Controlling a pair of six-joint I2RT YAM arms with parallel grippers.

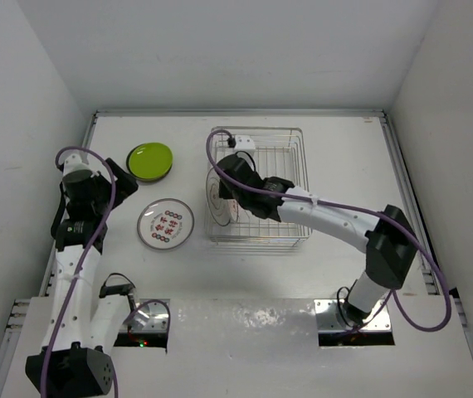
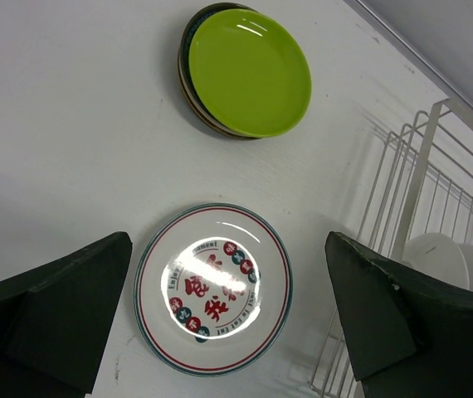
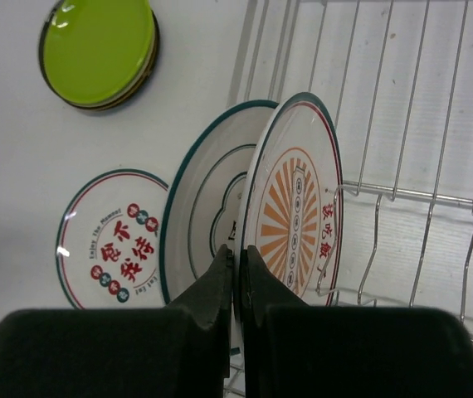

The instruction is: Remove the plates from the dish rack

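Note:
The dish rack (image 1: pixel 301 166), a silver wire basket, stands right of centre. Two plates stand upright at its left end: a white plate with an orange sunburst (image 3: pixel 295 207) and a teal-rimmed white plate (image 3: pixel 203 215) beside it. My right gripper (image 3: pixel 238 257) is shut on the sunburst plate's rim, one finger between the two plates; it also shows in the top view (image 1: pixel 235 186). A white plate with red characters (image 1: pixel 166 223) lies flat on the table. A lime green plate (image 1: pixel 151 161) tops a small stack. My left gripper (image 2: pixel 228 249) hangs open and empty to the left of the red-character plate (image 2: pixel 213 288).
The rack's wire wall (image 2: pixel 419 191) stands close to the right of my left gripper. White walls enclose the table on the left, back and right. The rest of the rack (image 3: pixel 411 195) holds only bare wires and prongs.

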